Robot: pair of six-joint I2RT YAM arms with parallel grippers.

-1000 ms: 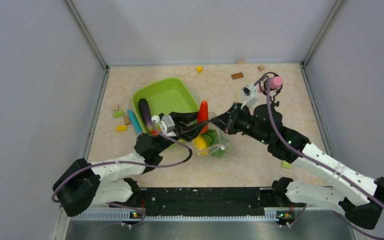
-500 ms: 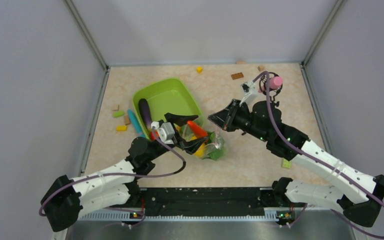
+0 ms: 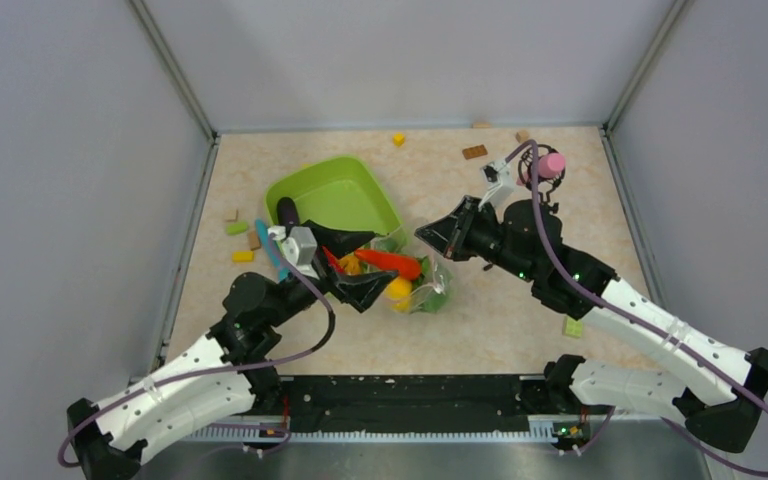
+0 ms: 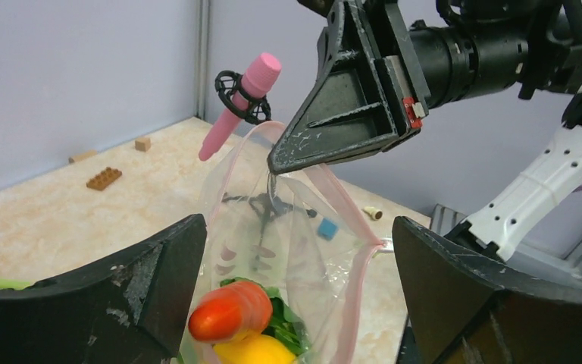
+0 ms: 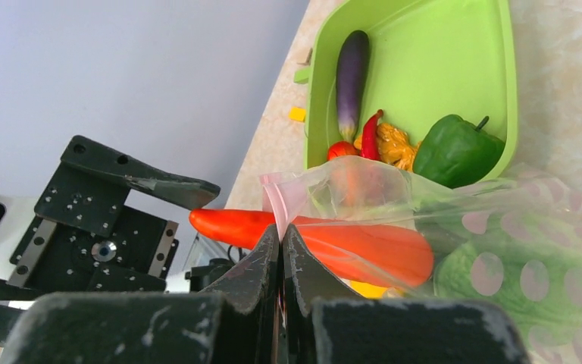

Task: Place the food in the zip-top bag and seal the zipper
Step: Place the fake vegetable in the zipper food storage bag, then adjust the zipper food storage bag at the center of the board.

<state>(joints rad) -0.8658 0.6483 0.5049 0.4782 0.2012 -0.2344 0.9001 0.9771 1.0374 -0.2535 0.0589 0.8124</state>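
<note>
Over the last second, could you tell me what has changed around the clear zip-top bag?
The left gripper opened, released the orange toy carrot and drew back leftward. The carrot tipped from upright to lying in the mouth of the clear bag. The right gripper stayed shut on the bag's rim.

No writing, label, brand, number or sign can be read on anything in view.

Pale marbled table (image 3: 480, 330) bearing a green tray (image 3: 332, 195) left of centre, a clear bag (image 3: 432, 292) just beside its near corner, brown block (image 3: 474, 152) by far edge, yellow block (image 3: 243, 256) by left edge
</note>
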